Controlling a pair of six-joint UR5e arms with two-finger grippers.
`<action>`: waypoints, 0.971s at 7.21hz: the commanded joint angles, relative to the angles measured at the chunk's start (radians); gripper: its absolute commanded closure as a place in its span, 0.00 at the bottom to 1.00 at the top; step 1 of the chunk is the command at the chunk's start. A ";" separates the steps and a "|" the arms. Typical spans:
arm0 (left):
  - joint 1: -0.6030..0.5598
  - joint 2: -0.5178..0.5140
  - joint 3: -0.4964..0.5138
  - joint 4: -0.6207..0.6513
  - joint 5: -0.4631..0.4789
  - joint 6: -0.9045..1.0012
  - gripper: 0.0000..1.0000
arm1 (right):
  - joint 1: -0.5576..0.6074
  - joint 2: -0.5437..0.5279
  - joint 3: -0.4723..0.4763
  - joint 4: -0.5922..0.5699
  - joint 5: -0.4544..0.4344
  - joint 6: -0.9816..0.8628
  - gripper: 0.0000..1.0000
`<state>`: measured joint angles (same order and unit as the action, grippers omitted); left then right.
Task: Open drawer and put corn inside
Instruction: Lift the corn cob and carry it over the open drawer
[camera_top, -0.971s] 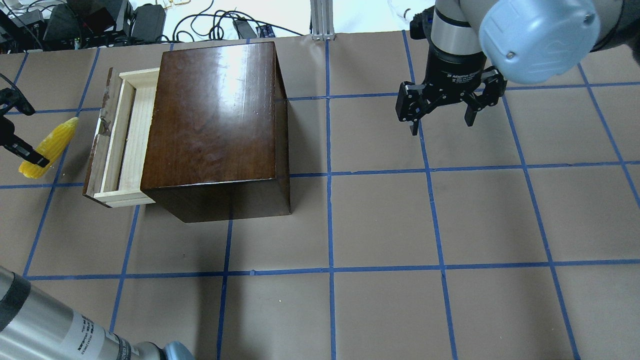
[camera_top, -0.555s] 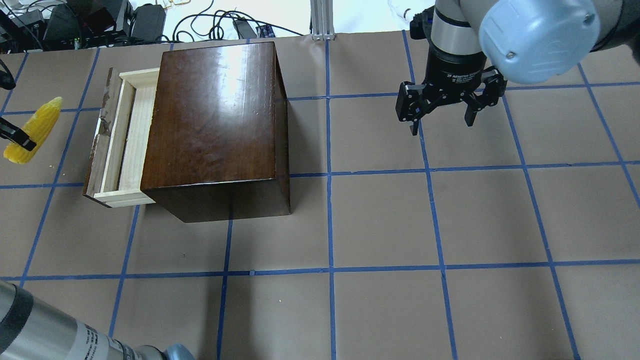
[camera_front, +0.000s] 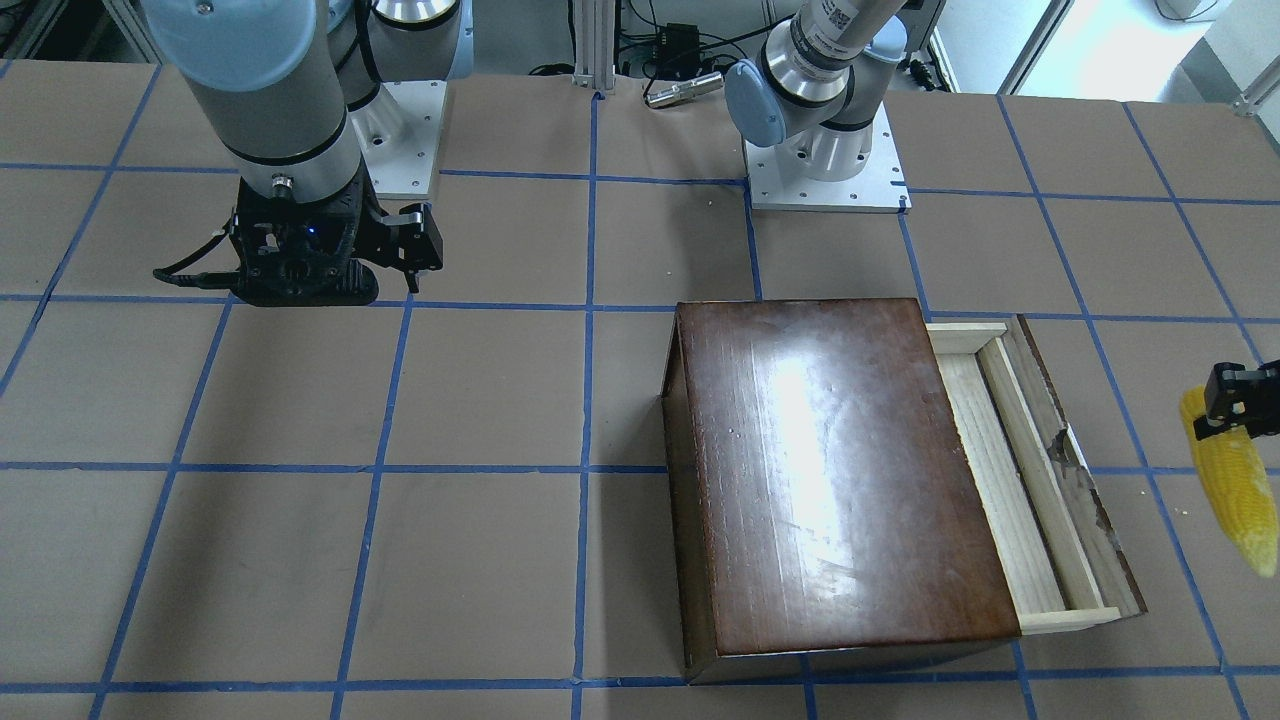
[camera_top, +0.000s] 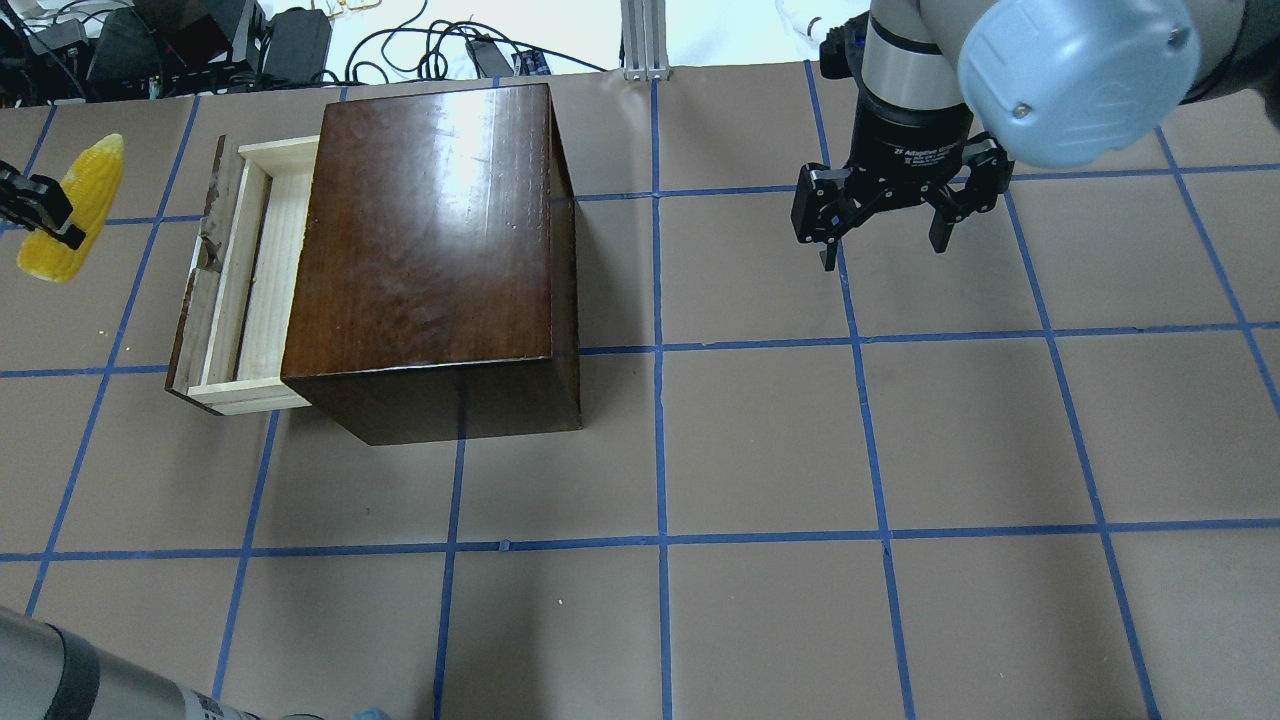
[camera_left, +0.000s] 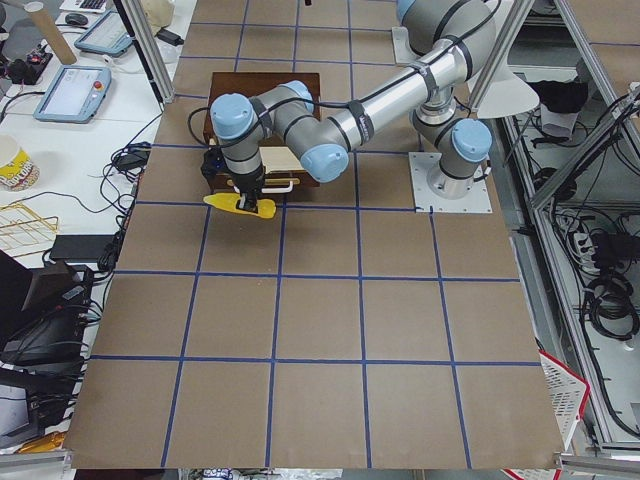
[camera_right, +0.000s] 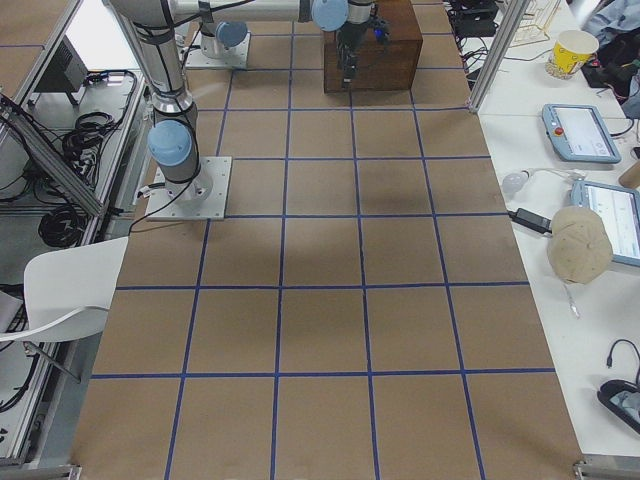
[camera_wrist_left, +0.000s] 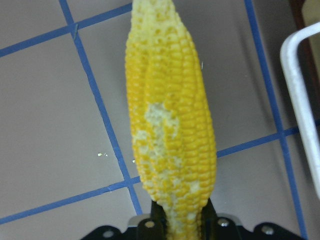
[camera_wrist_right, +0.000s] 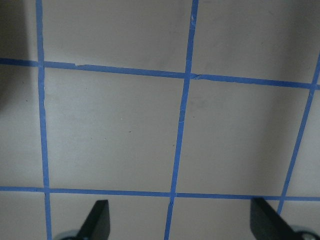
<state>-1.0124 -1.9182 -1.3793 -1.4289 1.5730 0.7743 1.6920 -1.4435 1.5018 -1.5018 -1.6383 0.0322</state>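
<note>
Moved: corn (camera_top: 78, 205) now sits farther from the robot than a moment ago, and its tip has swung to point more straight away. Drawer, box and right gripper are unchanged.
Count: one corn, one drawer (camera_top: 250, 285), one box (camera_top: 430, 230), two grippers.
Corn position: held off the table (camera_top: 760, 440), out beyond the drawer's front panel on the robot's left, clear of it.
Corn direction: the long axis runs roughly parallel to the drawer front. The pale tapered tip points away from the robot and the blunt end toward it.
Left gripper (camera_front: 1235, 410): clamped across the corn near its blunt end.
Right gripper (camera_top: 884, 253): fingers spread wide with nothing between them, hanging above bare table well to the box's right.
Drawer: pulled partway out, a shallow tray of pale raw wood with a chipped, worn dark front.
Box: glossy dark-brown wood with square edges.
Corn surface: bright yellow rows of bumpy kernels, with pale scuffed patches.
Table: brown paper marked with a blue tape grid.
</note>
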 joint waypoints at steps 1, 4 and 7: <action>-0.101 0.051 0.002 -0.056 -0.010 -0.187 1.00 | 0.000 0.000 0.000 0.000 0.000 0.000 0.00; -0.202 0.056 -0.038 -0.059 -0.091 -0.395 1.00 | 0.000 0.000 0.000 0.000 0.000 0.000 0.00; -0.212 0.036 -0.116 -0.045 -0.103 -0.394 1.00 | 0.000 0.000 0.000 0.000 0.000 0.000 0.00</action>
<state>-1.2226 -1.8731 -1.4757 -1.4770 1.4731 0.3738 1.6920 -1.4435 1.5018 -1.5018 -1.6383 0.0322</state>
